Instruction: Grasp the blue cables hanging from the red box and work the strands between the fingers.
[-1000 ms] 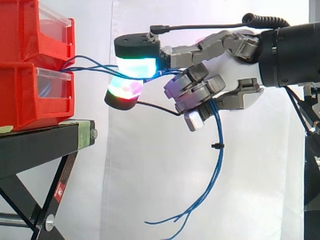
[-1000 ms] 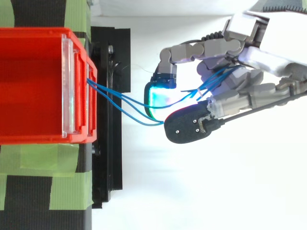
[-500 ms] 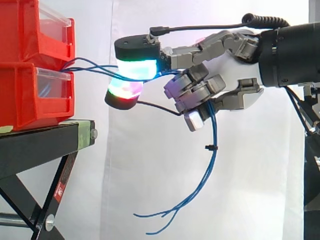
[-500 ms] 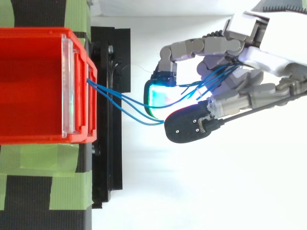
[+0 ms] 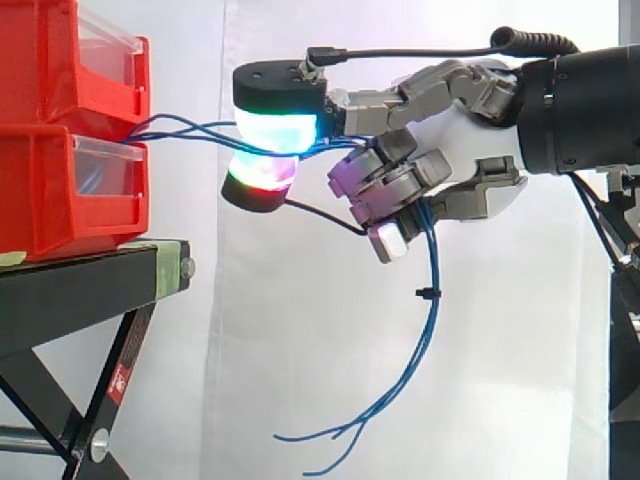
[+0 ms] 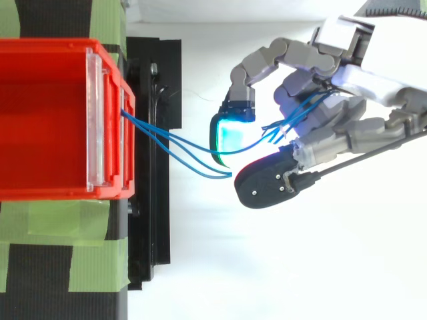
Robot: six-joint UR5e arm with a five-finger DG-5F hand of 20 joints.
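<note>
Several thin blue cables [image 5: 190, 132] run from the gap between the stacked red bins [image 5: 70, 125] rightward into my hand [image 5: 450, 150]. A cyan-glowing pad [image 5: 275, 125] above and a red-green glowing pad [image 5: 258, 175] below pinch the strands between them. Past the pinch, the cables pass through the curled fingers and hang down [image 5: 425, 330], their loose ends trailing at lower centre [image 5: 320, 440]. From above, the blue cables [image 6: 173, 143] leave the front of the red bin [image 6: 60, 117] and enter the hand [image 6: 347, 113] between the pads.
The bins stand on a black stand [image 5: 90, 285] with crossed legs, its top marked with green tape [image 6: 93, 250]. A white curtain hangs behind. A small black tie [image 5: 428, 293] sits on the hanging cables.
The two pinching pads have shifted slightly to the right, away from the bins, and a little upward. The hanging cable ends have swung slightly.
</note>
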